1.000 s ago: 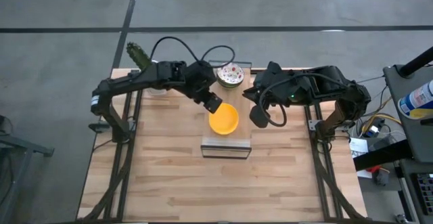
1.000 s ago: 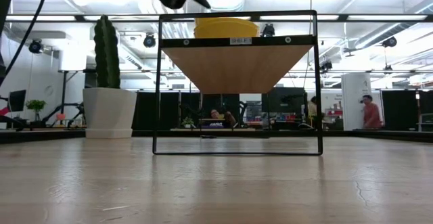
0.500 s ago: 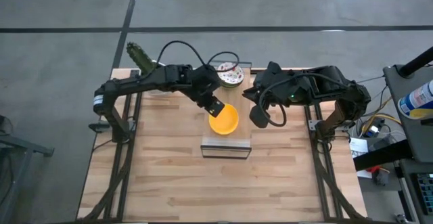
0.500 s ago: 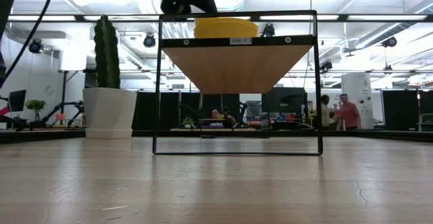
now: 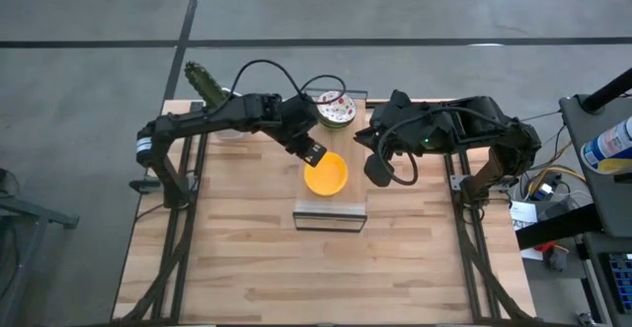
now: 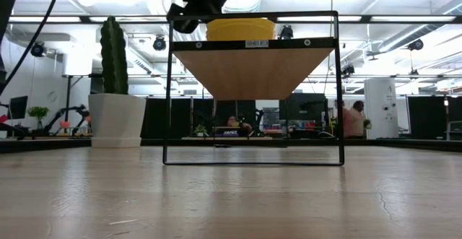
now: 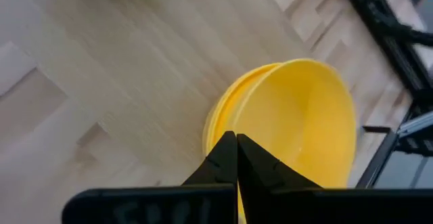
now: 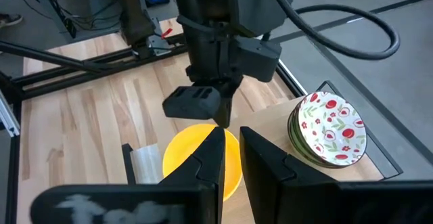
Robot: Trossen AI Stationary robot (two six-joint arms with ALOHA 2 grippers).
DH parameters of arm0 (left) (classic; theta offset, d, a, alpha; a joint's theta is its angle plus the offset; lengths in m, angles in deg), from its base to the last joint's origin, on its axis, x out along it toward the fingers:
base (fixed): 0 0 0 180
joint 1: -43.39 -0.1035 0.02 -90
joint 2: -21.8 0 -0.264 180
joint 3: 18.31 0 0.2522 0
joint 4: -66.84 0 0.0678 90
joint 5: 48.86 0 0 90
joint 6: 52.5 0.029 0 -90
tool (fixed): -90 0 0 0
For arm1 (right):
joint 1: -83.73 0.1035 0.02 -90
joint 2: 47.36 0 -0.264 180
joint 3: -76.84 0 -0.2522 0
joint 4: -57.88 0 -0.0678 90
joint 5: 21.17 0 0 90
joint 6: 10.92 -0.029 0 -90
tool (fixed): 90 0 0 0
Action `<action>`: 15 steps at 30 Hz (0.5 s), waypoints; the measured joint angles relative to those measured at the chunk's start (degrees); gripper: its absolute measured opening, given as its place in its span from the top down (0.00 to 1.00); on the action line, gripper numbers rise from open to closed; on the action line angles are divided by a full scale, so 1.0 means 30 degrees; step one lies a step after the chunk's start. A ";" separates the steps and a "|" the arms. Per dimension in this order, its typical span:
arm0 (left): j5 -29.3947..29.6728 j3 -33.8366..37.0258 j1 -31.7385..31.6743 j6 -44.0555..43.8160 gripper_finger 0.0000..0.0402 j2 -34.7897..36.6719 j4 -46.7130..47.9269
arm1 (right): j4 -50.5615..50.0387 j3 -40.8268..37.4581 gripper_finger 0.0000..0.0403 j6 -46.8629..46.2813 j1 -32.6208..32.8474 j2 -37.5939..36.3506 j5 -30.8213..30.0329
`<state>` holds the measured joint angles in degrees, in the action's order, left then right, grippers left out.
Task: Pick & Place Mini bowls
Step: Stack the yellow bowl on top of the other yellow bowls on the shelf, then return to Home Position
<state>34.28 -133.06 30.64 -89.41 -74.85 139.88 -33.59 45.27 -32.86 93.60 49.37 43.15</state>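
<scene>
At the rim of the yellow bowls [image 5: 327,175], the left pincer [image 5: 312,152] has its two fingers [image 7: 230,158] pressed together, with the rim of a yellow bowl between them; the tips sit right at the far-left edge of the stack. The yellow bowls are nested one inside another on the raised wooden shelf [image 5: 346,206] of a black wire frame [image 6: 170,87] that stands mid-table, and in the low view they show as a yellow stack [image 6: 240,29] on top of the shelf board, with the left arm just above and beside them. The floral bowls [image 5: 336,109], white with red and green speckles, form a second stack on the same shelf toward the far edge of the table [image 5: 257,268]; the right wrist view shows them [image 8: 327,130] well apart from the yellow stack [image 8: 201,160]. The right pincer [image 5: 377,172] hangs just beside the shelf, near the yellow bowls, fingers [image 8: 210,158] nearly together and holding nothing. A cactus in a white planter [image 6: 115,118] stands at the far left corner
</scene>
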 joint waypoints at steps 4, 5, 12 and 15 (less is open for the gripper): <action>0.0113 0.0038 -0.0142 0.0234 1.00 -0.0129 0.0431 | -0.0016 -0.0007 0.89 -0.0066 0.0000 0.0000 0.0000; 0.0266 0.0042 -0.0153 0.0119 1.00 -0.0078 0.0270 | -0.0016 -0.0013 0.89 -0.0073 0.0000 0.0000 0.0000; -0.0021 -0.0506 -0.0095 0.0470 1.00 0.0162 -0.1177 | -0.0176 -0.0036 0.89 -0.0066 0.0000 0.0000 0.0000; -0.1337 -0.0085 -0.0087 0.0271 1.00 0.0092 -0.1595 | -0.0169 -0.0036 0.89 -0.0059 0.0000 0.0000 0.0000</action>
<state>30.27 -133.31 30.38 -88.60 -74.57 135.09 -34.10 45.16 -33.03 93.60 49.37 43.15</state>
